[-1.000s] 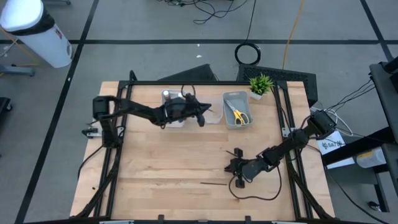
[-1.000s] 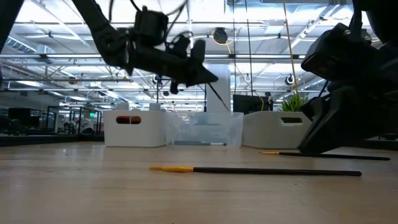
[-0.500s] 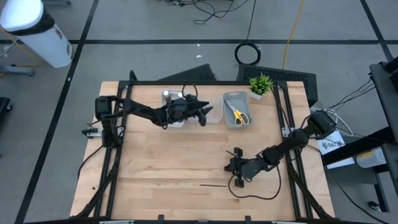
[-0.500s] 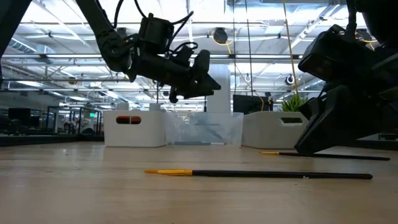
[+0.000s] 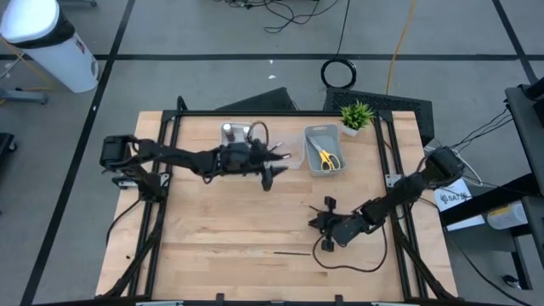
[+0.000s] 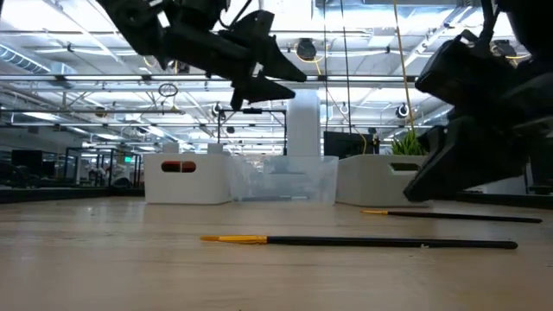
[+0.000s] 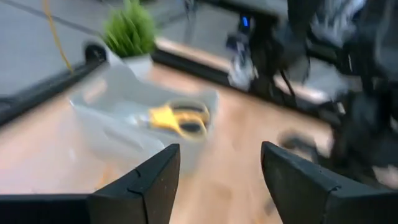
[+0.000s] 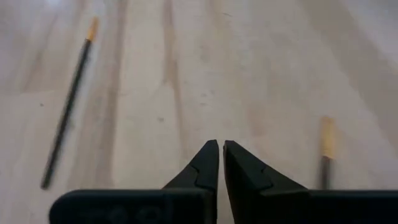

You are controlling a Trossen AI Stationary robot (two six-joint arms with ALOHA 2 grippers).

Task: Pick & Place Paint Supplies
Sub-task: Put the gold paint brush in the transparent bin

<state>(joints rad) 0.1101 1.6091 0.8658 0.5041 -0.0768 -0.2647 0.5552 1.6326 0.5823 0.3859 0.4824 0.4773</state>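
Observation:
Two thin dark brushes with yellow tips lie flat on the wooden table: one (image 5: 293,252) (image 6: 363,243) near the front, the other (image 6: 458,216) farther back. My right gripper (image 5: 325,228) (image 8: 221,144) is shut and hangs low over the table between them, holding nothing. My left gripper (image 5: 269,177) (image 7: 217,155) stands open and empty in the air in front of the clear tray (image 5: 287,158). Yellow-handled scissors (image 7: 177,119) (image 5: 326,157) lie in the grey tray (image 5: 311,161).
A white tray (image 5: 234,136), the clear tray and the grey tray stand in a row at the table's far side. A small potted plant (image 5: 357,116) stands at the far right. A dark cable loops on the table (image 5: 348,265) near my right gripper.
My left gripper has opened and let go of the thin brush it held over the clear tray. It has then drawn back toward the table's near edge and a little to the left, rising.

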